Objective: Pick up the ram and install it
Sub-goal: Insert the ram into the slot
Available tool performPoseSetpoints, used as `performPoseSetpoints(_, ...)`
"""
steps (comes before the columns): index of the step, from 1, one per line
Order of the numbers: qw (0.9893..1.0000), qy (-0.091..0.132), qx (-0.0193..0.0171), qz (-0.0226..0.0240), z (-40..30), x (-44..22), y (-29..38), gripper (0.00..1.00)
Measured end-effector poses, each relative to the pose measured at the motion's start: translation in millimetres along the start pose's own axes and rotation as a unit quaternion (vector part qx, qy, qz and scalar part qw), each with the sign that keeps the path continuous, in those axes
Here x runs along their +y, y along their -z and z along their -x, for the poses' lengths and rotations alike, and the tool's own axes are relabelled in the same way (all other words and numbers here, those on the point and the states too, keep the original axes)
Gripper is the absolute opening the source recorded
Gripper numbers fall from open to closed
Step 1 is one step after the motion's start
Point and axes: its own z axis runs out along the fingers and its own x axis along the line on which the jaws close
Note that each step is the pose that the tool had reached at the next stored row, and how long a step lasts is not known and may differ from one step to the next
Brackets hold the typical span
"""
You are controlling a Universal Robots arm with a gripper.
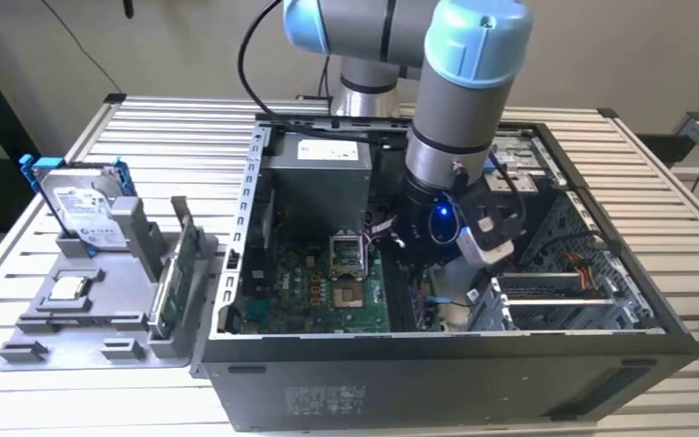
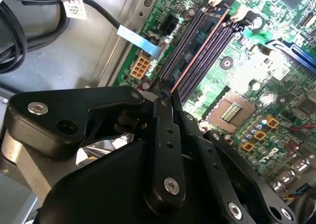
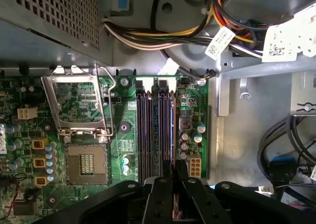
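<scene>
Dark thin ram [image 2: 197,61] seated edge-on.

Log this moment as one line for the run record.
arm: inside computer case | gripper: shut on ram | ram: edge-on in motherboard memory slot, seating unclear | hard drive: upright in gray holder

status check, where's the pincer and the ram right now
Pincer down inside the case, closed on the ram. Ram edge-on along the memory slots. Cables off to the side, nothing blocking.
</scene>
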Motion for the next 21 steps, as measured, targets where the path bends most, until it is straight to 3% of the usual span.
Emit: performPoseSetpoints(21,1.0000,0.000,0.0000,0.0000,0.5,0.7,-4.1,0.14)
